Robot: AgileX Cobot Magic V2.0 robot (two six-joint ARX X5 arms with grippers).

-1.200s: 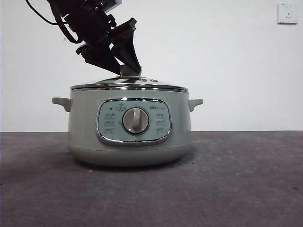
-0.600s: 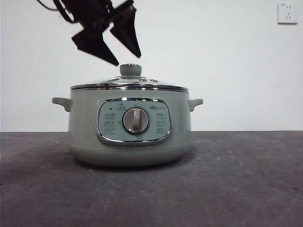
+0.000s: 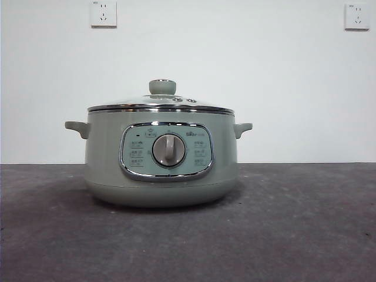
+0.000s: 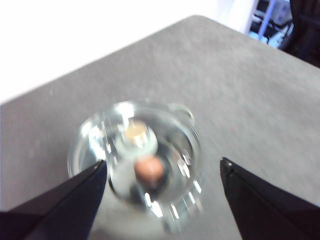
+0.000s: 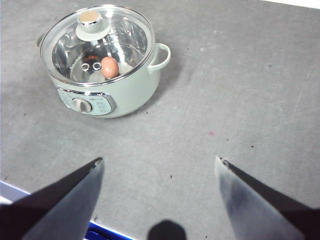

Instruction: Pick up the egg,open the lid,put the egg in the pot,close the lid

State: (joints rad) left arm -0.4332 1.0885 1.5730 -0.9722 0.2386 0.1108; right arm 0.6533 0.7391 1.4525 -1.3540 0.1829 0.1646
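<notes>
We are seeing the left end effector [image 4: 162,167] hanging high above the pot [image 4: 135,160], its jaws spread wide and gripping nothing; that view is blurred. The right end effector [image 5: 159,162] is likewise gaping wide and carrying nothing, poised well apart from the pot, over the bare grey surface [image 5: 240,100]. Neither arm is showing in the front view. The lid [image 3: 160,104] is sitting closed on the pot, its pale green knob [image 3: 162,87] upright. The egg [image 5: 110,66] is lying inside the pot, showing through the glass.
</notes>
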